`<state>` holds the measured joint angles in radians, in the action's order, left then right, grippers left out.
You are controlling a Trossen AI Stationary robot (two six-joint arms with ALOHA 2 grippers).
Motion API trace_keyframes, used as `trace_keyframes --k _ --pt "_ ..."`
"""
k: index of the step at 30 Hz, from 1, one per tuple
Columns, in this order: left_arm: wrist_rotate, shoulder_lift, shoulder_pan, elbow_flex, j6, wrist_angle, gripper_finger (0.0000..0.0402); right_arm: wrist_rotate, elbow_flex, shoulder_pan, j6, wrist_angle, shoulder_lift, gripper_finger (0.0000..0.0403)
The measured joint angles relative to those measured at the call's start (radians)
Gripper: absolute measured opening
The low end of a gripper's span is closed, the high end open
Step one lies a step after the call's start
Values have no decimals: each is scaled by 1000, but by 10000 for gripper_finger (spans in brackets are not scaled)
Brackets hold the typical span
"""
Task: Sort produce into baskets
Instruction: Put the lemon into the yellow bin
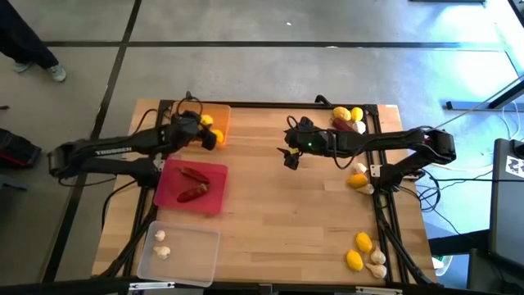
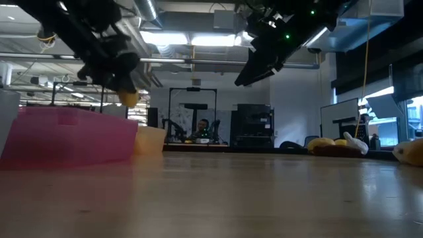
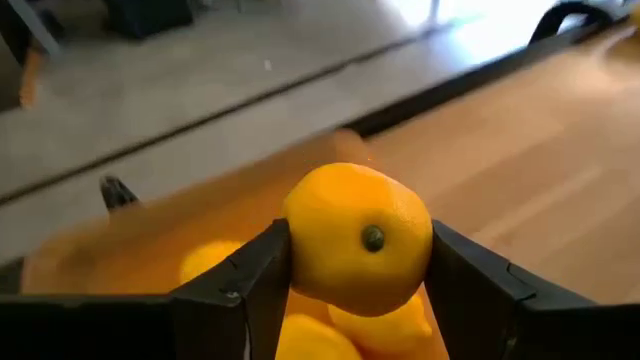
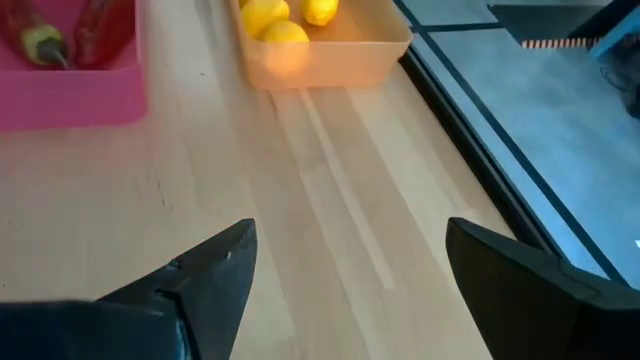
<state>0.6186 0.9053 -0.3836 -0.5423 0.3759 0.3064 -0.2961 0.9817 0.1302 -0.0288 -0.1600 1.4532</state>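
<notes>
Left gripper (image 3: 360, 285) hangs over the orange basket (image 1: 223, 120), fingers pinching a lemon (image 3: 358, 250) across its sides, stem end facing the wrist camera. Red-pink basket (image 1: 214, 197): two chillies (image 1: 193, 183) lying roughly crosswise. Right gripper (image 1: 291, 156) above bare tabletop (image 1: 286, 221), fingers spread, holding nothing.

The left gripper (image 1: 214, 136) clamped a lemon (image 3: 358, 238) above the orange basket (image 1: 222, 117); the right gripper (image 1: 290, 157), fingers spread, hovered well apart from that basket.
</notes>
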Motion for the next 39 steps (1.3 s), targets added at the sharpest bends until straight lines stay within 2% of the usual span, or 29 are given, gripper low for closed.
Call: trace_keyframes --k 9,16,27,35,39 --pt "-141 149 -109 0 23 5 196 1 -1 2 0 -2 6 319" --pt "-148 199 -138 1 30 5 196 1 -1 2 -1 -4 6 319" --pt "-151 204 -143 1 -6 6 198 1 -2 2 -2 -30 6 319" --pt "-200 199 -175 1 -8 33 263 -3 -2 2 -6 -33 5 319" --pt "-200 175 -182 1 -7 45 276 -7 -2 2 -7 -35 5 319"
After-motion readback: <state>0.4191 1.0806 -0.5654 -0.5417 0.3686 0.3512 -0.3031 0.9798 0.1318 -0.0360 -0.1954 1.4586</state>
